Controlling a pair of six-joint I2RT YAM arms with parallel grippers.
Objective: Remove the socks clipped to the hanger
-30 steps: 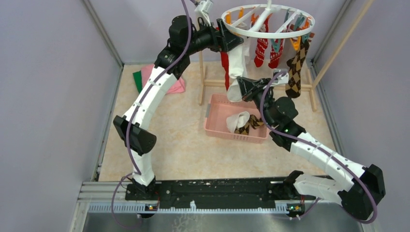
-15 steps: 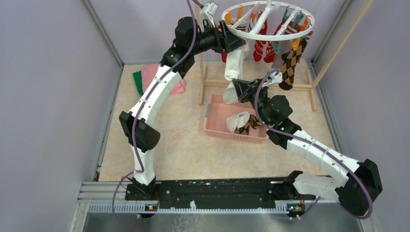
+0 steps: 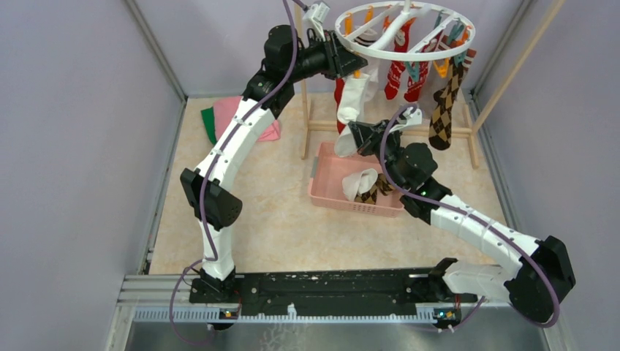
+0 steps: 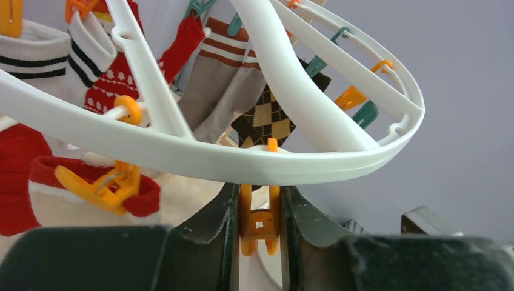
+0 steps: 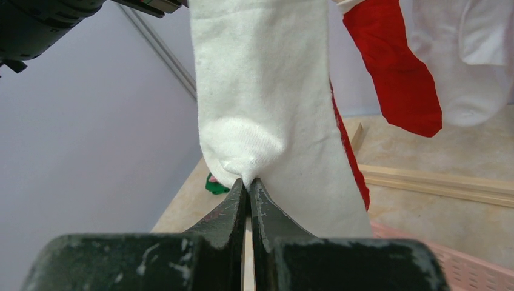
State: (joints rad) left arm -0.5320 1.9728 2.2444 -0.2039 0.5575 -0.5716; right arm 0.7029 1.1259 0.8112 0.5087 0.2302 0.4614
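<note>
The left gripper (image 4: 258, 195) is raised to the near rim of the hanger (image 4: 182, 151), its jaws narrowed onto the two sides of an orange clip (image 4: 259, 225) that hangs directly under the white ring. The right gripper (image 5: 249, 183) is fully closed, pinching the heel of the white sock (image 5: 267, 91), which hangs from the hanger's left side above the pink basket (image 3: 358, 208). The argyle sock (image 3: 441, 117) and the red socks (image 3: 395, 73) hang clipped around the ring, and two further socks lie inside the basket.
</note>
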